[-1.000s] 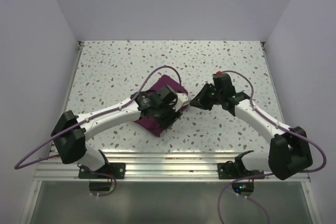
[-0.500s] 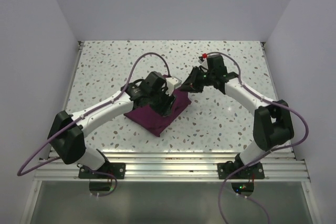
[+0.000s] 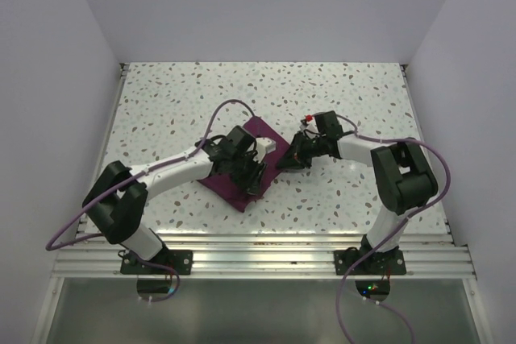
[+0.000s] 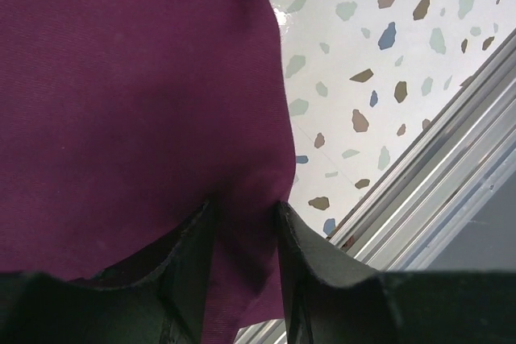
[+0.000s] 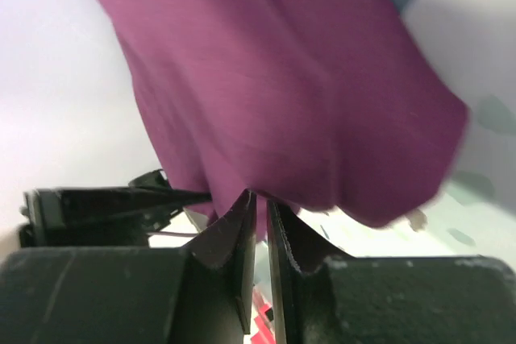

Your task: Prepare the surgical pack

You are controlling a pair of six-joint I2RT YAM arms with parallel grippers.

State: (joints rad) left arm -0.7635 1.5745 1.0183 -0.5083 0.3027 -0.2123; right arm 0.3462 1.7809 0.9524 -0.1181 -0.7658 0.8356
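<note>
The right fingers [image 5: 248,219], pinched shut on the right corner of the large plum-purple fabric cloth [image 3: 230,189] lying mid-desk [image 3: 347,102], have swung back nearer; the left fingers [image 4: 205,227] have narrowed astride a fold, grip unclear; folding likely continues

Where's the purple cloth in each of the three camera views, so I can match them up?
Top view: the purple cloth lies mid-table, slightly left of centre.
Left wrist: it fills the left and middle.
Right wrist: it fills the upper middle.
Shared landmark: the speckled table, at the right in both wrist views, blurred in the right one.
</note>
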